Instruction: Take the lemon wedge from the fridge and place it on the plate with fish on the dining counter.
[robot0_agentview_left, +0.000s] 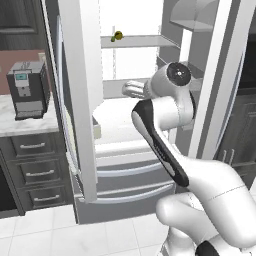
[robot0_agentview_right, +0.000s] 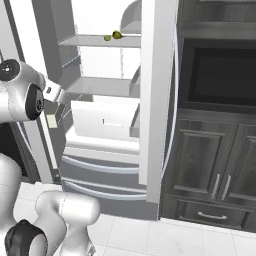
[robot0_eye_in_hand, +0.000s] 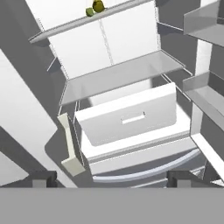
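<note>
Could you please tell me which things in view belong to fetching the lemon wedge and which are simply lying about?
Belongs to the job:
lemon wedge, on an upper shelf
fridge, doors open
gripper, fingers open, empty

Lying about:
round yellow-and-dark fruit, beside the wedge
coffee machine on the worktop
white inner drawer

Flat, even rendered light with soft faint shadows; the fridge (robot0_agentview_left: 125, 100) interior glares near-white, and all views look slightly coarse.

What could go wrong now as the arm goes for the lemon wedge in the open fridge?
The lemon wedge sits touching a round yellow-and-dark fruit on the upper shelf, so the open gripper might grab or knock the wrong one. The gripper is level with the middle shelf; rising, it could clip the upper one.
</note>
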